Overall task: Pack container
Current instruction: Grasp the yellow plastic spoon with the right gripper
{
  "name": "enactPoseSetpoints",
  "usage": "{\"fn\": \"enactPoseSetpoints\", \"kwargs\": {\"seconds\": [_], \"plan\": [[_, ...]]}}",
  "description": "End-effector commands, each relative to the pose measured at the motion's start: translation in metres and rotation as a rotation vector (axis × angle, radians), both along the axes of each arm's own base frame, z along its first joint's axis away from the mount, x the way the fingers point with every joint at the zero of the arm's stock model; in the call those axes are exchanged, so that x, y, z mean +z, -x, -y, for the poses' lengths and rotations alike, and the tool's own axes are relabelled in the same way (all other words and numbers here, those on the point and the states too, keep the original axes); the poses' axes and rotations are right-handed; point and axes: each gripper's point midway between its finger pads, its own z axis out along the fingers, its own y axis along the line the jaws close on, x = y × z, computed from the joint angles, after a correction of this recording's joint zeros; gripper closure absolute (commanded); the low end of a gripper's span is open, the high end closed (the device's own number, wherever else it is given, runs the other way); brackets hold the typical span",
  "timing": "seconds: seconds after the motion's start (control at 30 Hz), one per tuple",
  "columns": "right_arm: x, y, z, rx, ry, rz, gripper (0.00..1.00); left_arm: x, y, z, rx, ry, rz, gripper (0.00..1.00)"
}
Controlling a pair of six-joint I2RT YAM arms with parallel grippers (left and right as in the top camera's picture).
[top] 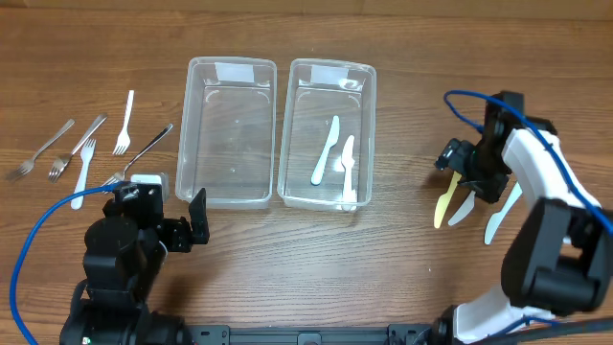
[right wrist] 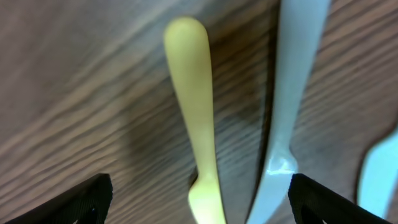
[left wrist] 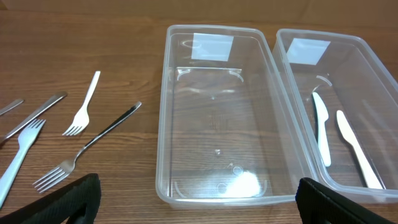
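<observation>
Two clear plastic containers stand side by side. The left container (top: 229, 134) (left wrist: 224, 124) is empty. The right container (top: 329, 134) (left wrist: 373, 99) holds two plastic knives (top: 326, 151) (left wrist: 321, 127). A yellow plastic knife (top: 442, 209) (right wrist: 196, 130) and two white ones (top: 461, 208) (right wrist: 292, 106) lie on the table at right. My right gripper (top: 462, 180) (right wrist: 199, 202) is open, low over the yellow knife, its fingers on either side of the yellow and one white knife. My left gripper (top: 196, 220) (left wrist: 198, 208) is open and empty, just in front of the left container.
Several forks, metal and white plastic, lie on the wooden table left of the containers (top: 81, 149) (left wrist: 87, 146). A blue cable (top: 29, 249) loops by the left arm and another (top: 465, 96) by the right arm.
</observation>
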Motion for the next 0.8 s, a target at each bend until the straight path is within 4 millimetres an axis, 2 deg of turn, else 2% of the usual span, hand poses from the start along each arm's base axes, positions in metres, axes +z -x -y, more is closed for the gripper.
{"fn": "enactPoseSetpoints", "kwargs": {"seconds": [0.0,0.77], "plan": [[-0.013,-0.003,-0.002,0.024,-0.012,-0.012,0.07,0.009,0.0,0.002,-0.003,0.025,0.015,0.0],[-0.013,-0.016,-0.009,0.114,-0.028,0.04,0.05,0.009,0.0,0.002,-0.002,0.024,0.016,0.0]]}}
